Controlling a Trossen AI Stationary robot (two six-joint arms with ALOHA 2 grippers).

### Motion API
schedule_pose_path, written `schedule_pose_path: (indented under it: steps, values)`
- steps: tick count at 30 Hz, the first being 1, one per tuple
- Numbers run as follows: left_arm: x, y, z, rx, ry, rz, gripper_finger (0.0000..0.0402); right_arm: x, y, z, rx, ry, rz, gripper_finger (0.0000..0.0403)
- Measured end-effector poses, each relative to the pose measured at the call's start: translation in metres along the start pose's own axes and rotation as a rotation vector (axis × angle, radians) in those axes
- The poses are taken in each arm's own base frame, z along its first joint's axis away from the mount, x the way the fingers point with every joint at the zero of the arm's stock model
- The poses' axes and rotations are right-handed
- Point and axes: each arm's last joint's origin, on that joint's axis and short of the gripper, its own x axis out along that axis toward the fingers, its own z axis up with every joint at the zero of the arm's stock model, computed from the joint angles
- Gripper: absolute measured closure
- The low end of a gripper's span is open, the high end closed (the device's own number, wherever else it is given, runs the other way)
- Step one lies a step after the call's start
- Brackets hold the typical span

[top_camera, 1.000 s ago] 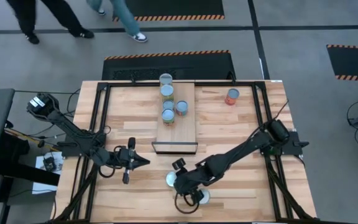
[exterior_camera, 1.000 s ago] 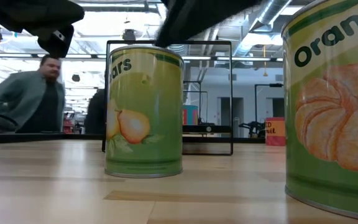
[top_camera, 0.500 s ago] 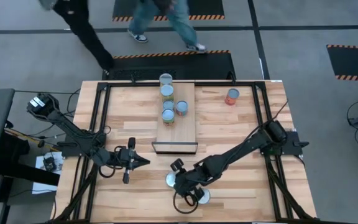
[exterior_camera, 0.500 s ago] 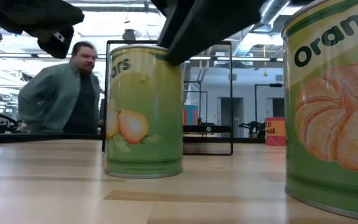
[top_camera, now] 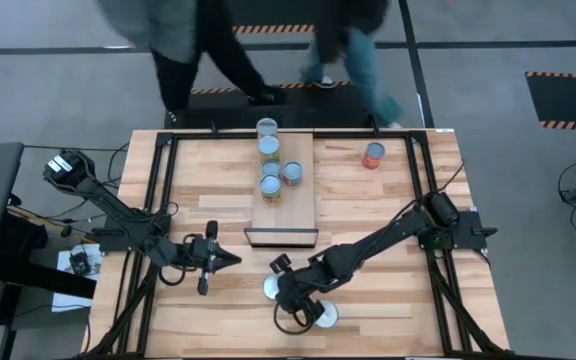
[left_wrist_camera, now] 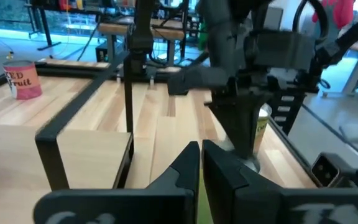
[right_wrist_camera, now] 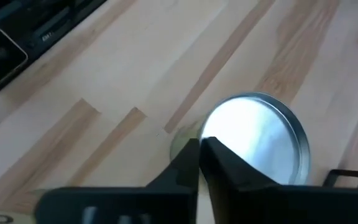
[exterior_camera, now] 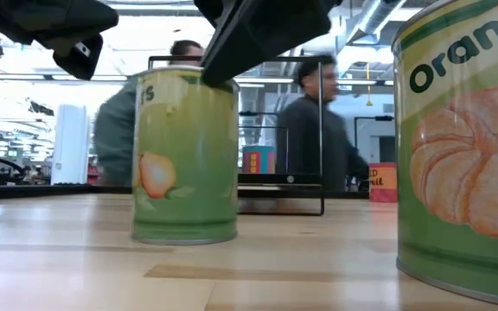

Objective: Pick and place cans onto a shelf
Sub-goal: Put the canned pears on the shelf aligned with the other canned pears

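Standing just beyond the right gripper's (right_wrist_camera: 201, 155) closed fingers: pear can (right_wrist_camera: 253, 140).

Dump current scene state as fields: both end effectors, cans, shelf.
left end effector: shut, empty, waiting over the table left of the shelf's front edge
right end effector: shut, low at the near edge, against the pear can's top rim
pear can: upright on the table
orange can: upright, nearest the front edge
shelf: table centre, front part bare
shelf cans: several, clustered at the far end
red can: alone, far right on the table
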Motion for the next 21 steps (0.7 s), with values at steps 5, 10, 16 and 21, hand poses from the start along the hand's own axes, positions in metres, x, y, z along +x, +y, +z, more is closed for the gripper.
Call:
schedule_pose_path:
  steps: [5,10,16,21]
  values:
    - [0.0,0.0,0.003,-0.013,-0.029,0.006,0.0394,0.0,0.001,0.001,-0.004,-0.007,0.003,0.0393]
    - [0.0,0.001,0.004,-0.015,-0.039,0.043,0.0394,-0.008,0.004,0.003,0.01,-0.013,0.007,0.0398]
    - [0.0,0.001,0.004,-0.015,-0.042,0.06,0.0394,-0.051,0.009,0.016,0.037,-0.101,0.002,0.0399]
    - [0.0,0.001,0.006,-0.015,-0.058,0.067,0.0395,-0.113,0.007,0.027,0.045,-0.236,-0.025,0.0397]
